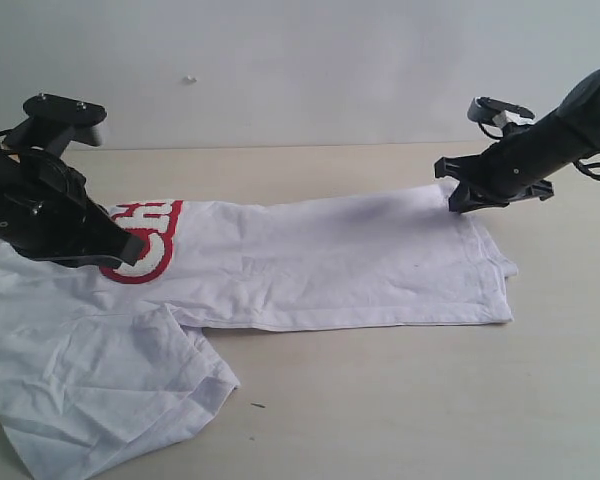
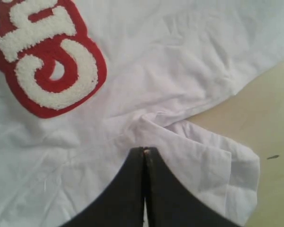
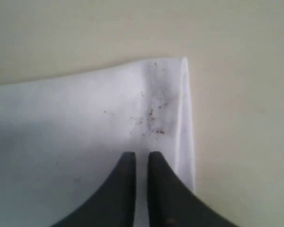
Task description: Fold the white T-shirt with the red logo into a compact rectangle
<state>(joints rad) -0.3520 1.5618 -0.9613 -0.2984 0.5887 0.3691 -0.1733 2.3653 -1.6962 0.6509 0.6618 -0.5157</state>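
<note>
Pale worktop (image 1: 380, 400) carries the white T-shirt (image 1: 330, 270) — red logo (image 1: 150, 245) at nine o'clock. Left gripper (image 2: 145, 150) fingers pressed together above the sleeve fold; right gripper (image 3: 141, 156) fingers nearly together over the hem corner. Neither visibly grips cloth — risk: a lift comes away empty.

We see part of the pale wooden surface (image 1: 380, 400) from in front; both wrist cameras look down close onto the crumpled white cotton T-shirt (image 1: 310, 270).

One T-shirt (image 1: 330, 265) lies on one counter (image 1: 400, 400). It bears one red logo (image 1: 150, 245). Two arms are in view, each with one end effector: left (image 2: 145, 150) and right (image 3: 141, 154).
</note>
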